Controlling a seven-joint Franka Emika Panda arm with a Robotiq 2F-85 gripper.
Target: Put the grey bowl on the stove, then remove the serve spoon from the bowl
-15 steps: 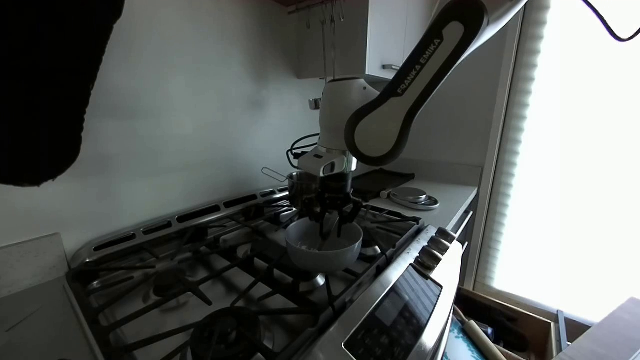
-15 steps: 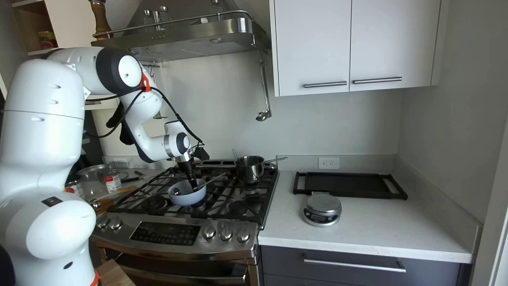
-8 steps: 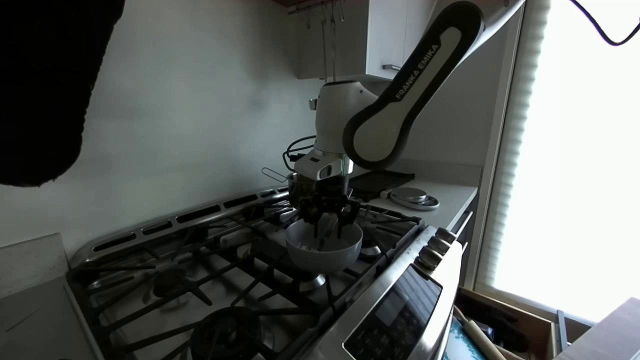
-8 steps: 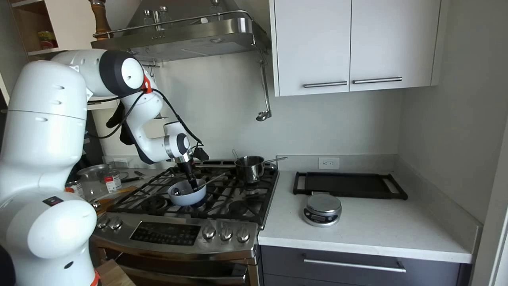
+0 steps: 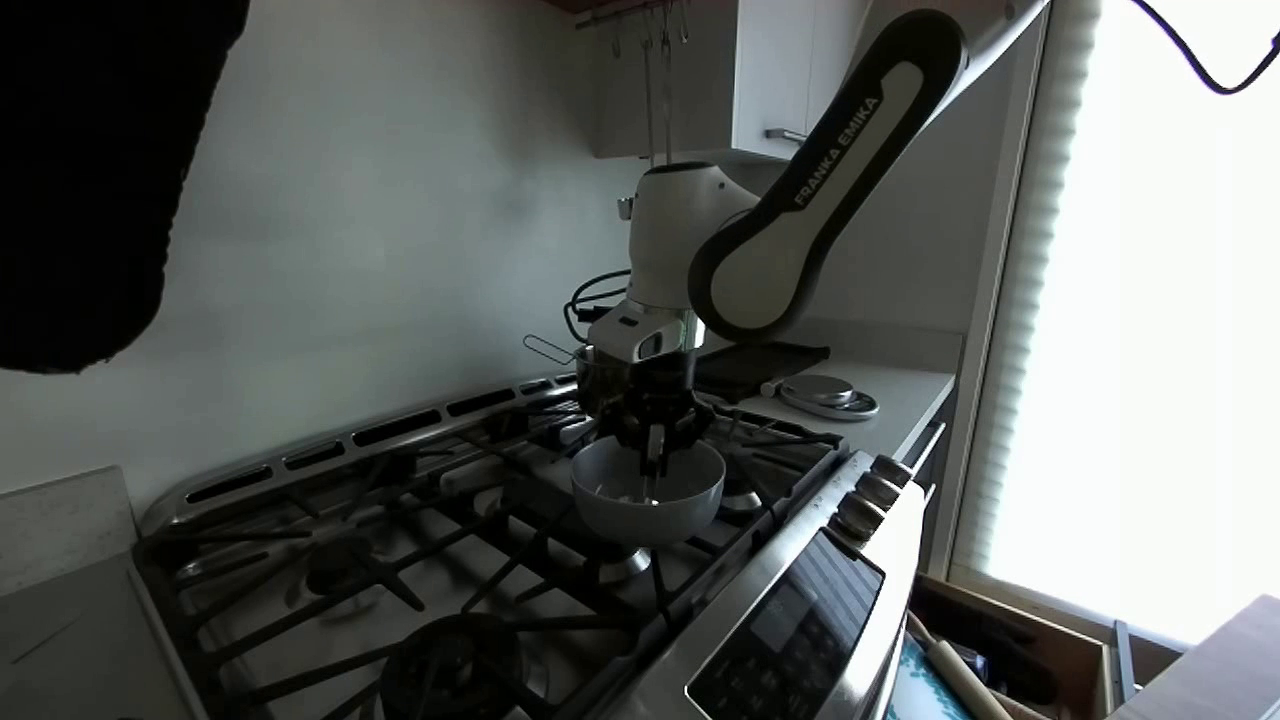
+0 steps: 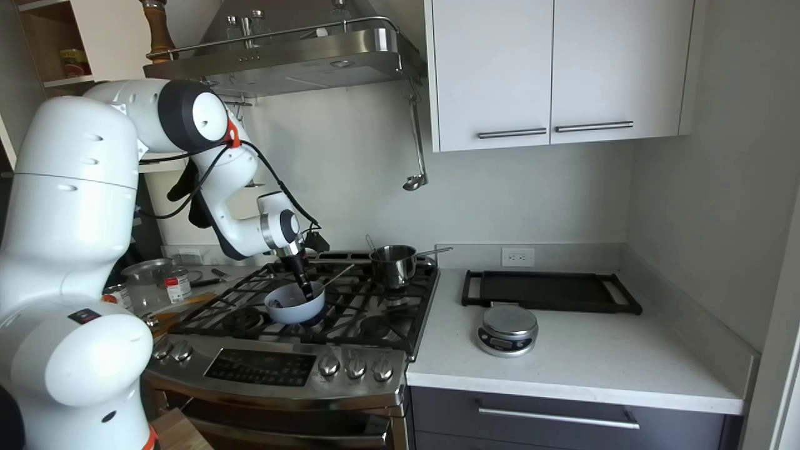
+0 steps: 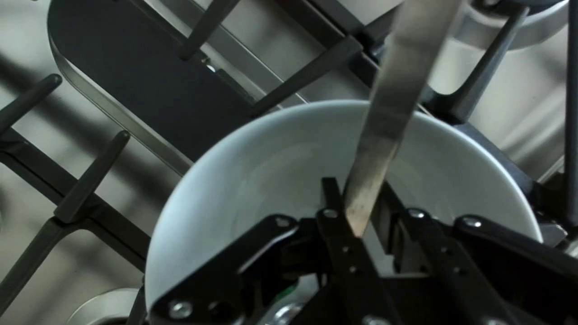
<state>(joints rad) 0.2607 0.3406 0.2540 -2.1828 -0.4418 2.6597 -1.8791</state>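
The grey bowl point(image 5: 650, 515) stands upright on the grates of the stove point(image 6: 287, 389), at the front middle, and also shows in an exterior view point(image 6: 294, 314). In the wrist view its pale interior and rim point(image 7: 180, 239) fill the middle. The metal serve spoon point(image 7: 388, 113) leans in the bowl, its handle point(image 6: 340, 274) rising over the rim toward the back right. The spoon's head is mostly hidden in the bowl. My gripper point(image 7: 356, 187) points down inside the bowl's opening, its fingers closing around the spoon handle. It shows in both exterior views point(image 5: 653, 462) point(image 6: 307, 295).
A small shiny steel pot point(image 6: 394, 267) stands on the stove's back right. Right of the stove are a kitchen scale point(image 6: 509, 325) and a black griddle tray point(image 6: 550, 292) on the counter. Cans point(image 6: 178, 285) stand at the left. The range hood point(image 6: 300, 62) hangs above.
The gripper's fingers have moved closer together and are closing on the spoon handle. The handle has turned and now stands steeper. The arm has moved slightly down. The bowl has not moved.
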